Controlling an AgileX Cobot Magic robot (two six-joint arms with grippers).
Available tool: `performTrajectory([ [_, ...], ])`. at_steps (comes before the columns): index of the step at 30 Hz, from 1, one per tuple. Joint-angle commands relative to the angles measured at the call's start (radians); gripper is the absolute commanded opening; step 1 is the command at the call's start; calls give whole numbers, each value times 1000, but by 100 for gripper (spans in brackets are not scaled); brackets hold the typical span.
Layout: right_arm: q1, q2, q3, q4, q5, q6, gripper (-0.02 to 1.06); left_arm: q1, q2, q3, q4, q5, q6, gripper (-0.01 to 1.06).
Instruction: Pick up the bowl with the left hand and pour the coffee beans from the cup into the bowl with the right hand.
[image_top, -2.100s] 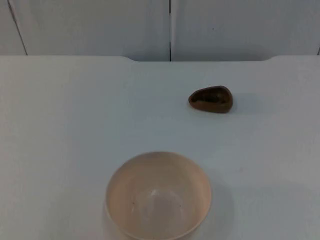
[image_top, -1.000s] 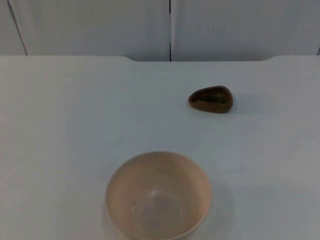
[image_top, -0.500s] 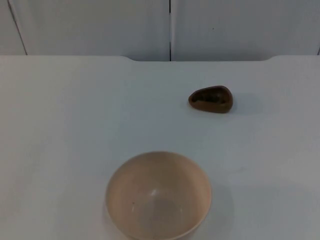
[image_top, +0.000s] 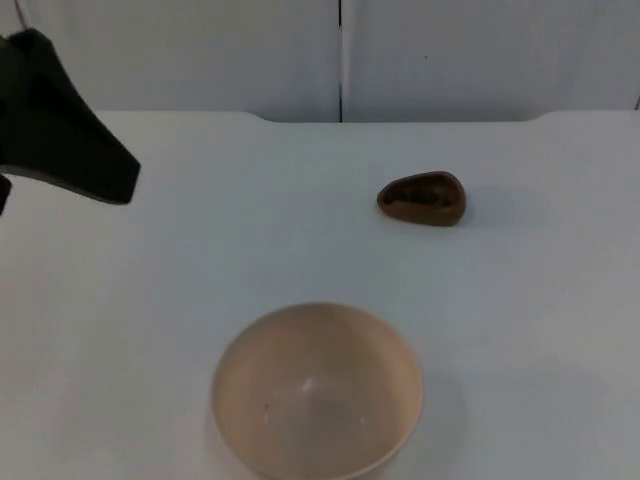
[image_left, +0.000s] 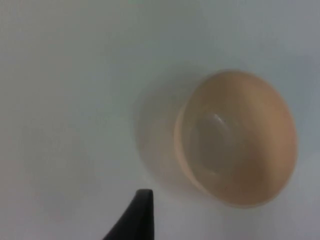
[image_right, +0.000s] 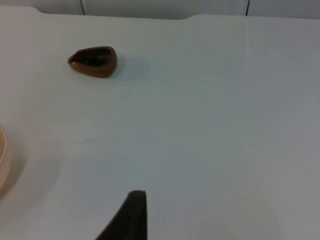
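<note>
Beige bowl (image_top: 316, 392) sits near table (image_top: 200, 260) front edge, brown cup (image_top: 422, 199) well behind it, my left gripper (image_top: 70, 150) starting its reach, jaw state untellable; left wrist: bowl (image_left: 237, 137) ahead, nothing between; right wrist: cup (image_right: 93, 61) far off, right arm waits.

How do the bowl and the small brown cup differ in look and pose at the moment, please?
The bowl is pale beige and round, while the cup is dark brown and teardrop-shaped. The bowl is clearly the larger of the two. The bowl looks empty inside, whereas the cup holds something dark. The bowl sits at the near edge of the table; the cup sits farther back, to the right. Both stand upright and untouched.
</note>
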Motion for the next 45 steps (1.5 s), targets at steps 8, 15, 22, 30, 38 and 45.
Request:
performTrajectory([
  [8, -6, -4, 0, -1, -2, 4, 105, -154, 166, -5, 47, -136, -66, 100],
  [15, -6, -4, 0, -1, -2, 4, 105, -212, 300, -5, 59, -202, -106, 100],
  [22, -6, -4, 0, -1, -2, 4, 105, -272, 427, -5, 77, -266, -133, 100],
  [30, -6, -4, 0, -5, -2, 4, 105, -280, 574, -5, 81, -347, -154, 100],
  [38, -6, -4, 0, -5, -2, 4, 105, -280, 656, -5, 65, -395, -154, 98],
  [45, -6, -4, 0, -5, -2, 4, 105, -280, 688, -6, 35, -432, -154, 94],
])
